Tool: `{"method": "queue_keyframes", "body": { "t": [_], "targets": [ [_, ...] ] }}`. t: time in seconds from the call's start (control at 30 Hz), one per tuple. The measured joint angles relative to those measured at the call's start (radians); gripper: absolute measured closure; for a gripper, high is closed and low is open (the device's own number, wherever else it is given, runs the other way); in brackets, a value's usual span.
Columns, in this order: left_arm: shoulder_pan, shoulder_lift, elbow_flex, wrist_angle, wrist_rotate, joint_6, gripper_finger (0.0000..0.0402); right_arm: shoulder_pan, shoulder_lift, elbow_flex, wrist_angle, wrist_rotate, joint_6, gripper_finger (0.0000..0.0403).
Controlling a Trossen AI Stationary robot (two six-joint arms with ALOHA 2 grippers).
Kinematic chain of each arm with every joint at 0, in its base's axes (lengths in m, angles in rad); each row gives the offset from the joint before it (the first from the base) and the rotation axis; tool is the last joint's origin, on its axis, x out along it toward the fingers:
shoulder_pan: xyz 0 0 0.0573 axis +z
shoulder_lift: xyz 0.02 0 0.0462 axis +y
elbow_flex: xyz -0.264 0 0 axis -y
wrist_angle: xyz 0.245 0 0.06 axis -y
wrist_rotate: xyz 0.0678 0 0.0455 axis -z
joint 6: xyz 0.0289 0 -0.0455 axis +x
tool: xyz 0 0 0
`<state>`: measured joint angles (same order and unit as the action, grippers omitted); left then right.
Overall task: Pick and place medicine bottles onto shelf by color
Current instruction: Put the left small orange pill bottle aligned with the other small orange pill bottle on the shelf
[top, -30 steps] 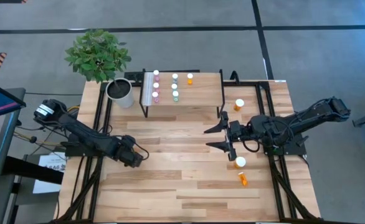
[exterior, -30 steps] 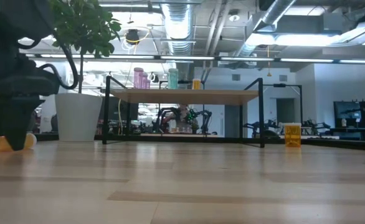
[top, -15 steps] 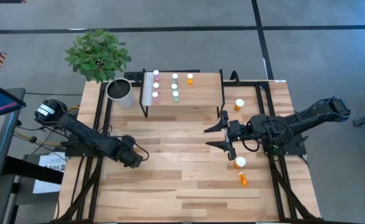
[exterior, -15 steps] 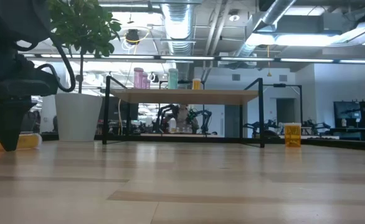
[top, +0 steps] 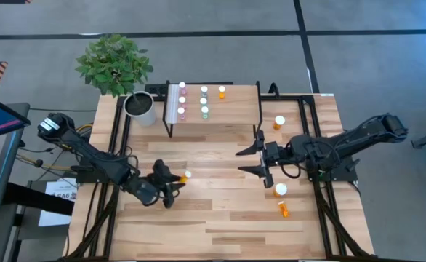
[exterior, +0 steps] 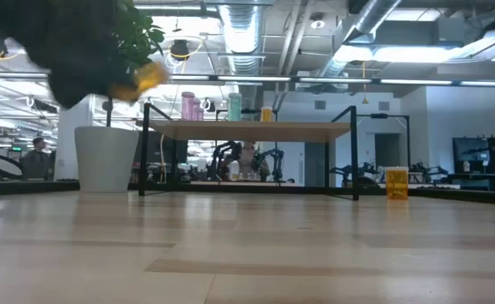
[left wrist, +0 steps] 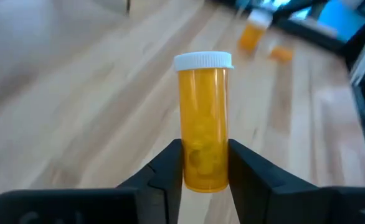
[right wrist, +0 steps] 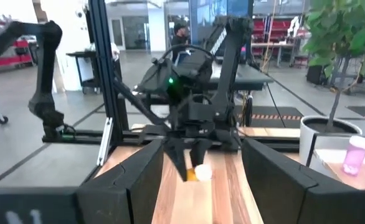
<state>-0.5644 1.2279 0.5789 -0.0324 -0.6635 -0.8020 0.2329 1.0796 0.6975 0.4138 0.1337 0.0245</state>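
Workshop floor and ceiling ducts fill the background as usual, and I'm looking down at the wooden tabletop with the plant pot at the back left corner. Progress check: the shelf already has seven small vials standing on it, sorted in columns: pink/purple by the white strip, teal in the middle, one orange next to those. So I'd say we're a bit past halfway.

My left end effector is clamped narrow on an orange bottle, gripping its lower body, white cap pointing away from the wrist. From the low view it's lifted clear off the tabletop, and from above it sits at the left-middle of the tabletop, well short of the shelf.

Still left, as far as I can see: three orange bottles on the right side. One stands near the shelf's right end, one stands just in front of the right arm, and one is lying on its side a little nearer the front.

My right end effector hangs mid-tabletop with fingers spread, holding nothing.

Room-wise, the path from the left end effector to the shelf looks open. I'd guess the tight bits are the shelf's black frame and the vials already parked there, since the orange column is the far one from my side.
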Motion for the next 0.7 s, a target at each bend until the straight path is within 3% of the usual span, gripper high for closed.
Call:
{"method": "queue_keyframes", "body": {
  "t": [0.13,0.27,0.5,0.7],
  "targets": [
    [0.013,0.002,0.0,0.182,-0.033,0.194,0.0305,0.0,0.063,-0.001,0.085,0.0,-0.01,0.0161],
    [0.048,0.002,0.0,0.328,0.006,0.389,0.0304,-0.012,0.126,-0.001,0.162,-0.001,-0.034,0.0161],
    [0.15,0.002,-0.014,0.511,0.204,0.595,0.0304,-0.05,0.148,-0.001,0.232,-0.005,-0.021,0.0161],
    [0.254,0.001,-0.142,0.802,0.377,0.651,0.0304,-0.075,0.147,-0.001,0.259,-0.008,-0.014,0.0161]
  ]
}}
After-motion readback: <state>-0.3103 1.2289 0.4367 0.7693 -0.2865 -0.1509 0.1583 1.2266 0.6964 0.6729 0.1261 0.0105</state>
